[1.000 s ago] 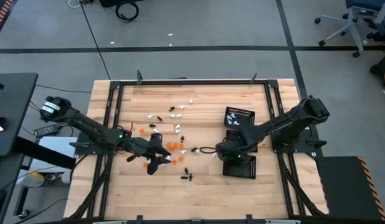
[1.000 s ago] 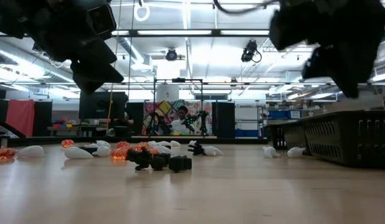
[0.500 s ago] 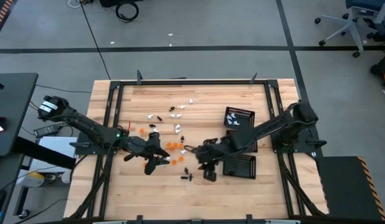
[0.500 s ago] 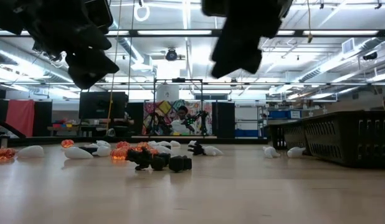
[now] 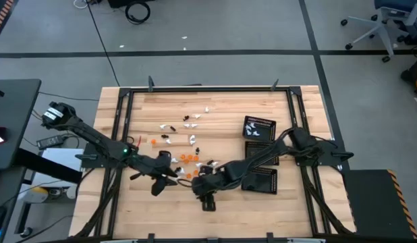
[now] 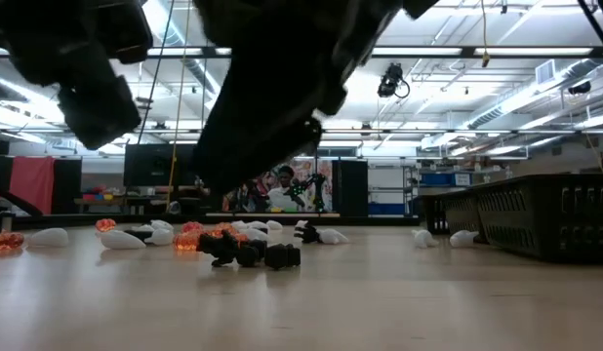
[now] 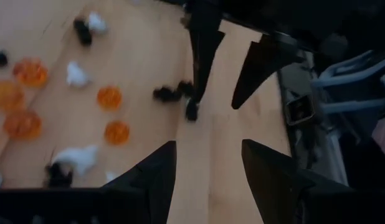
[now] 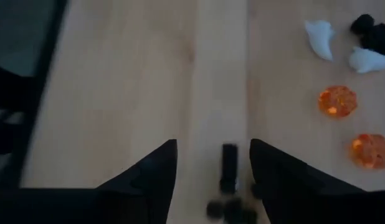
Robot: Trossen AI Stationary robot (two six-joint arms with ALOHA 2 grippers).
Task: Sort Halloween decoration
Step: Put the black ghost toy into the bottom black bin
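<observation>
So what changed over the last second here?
The right end effector swung from beside the square black mesh trays toward the table's middle, stopping open over small black trinkets. The left end effector barely shifted, open and empty. Trinkets and trays stayed put.

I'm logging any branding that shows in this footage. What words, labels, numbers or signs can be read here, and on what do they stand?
None can be read.
Colourful poster on the far wall, low view: shapes only, no legible words.
White label on the left arm's base: too small to read.
Trinkets, black mesh trays and wooden table: no markings visible.
</observation>
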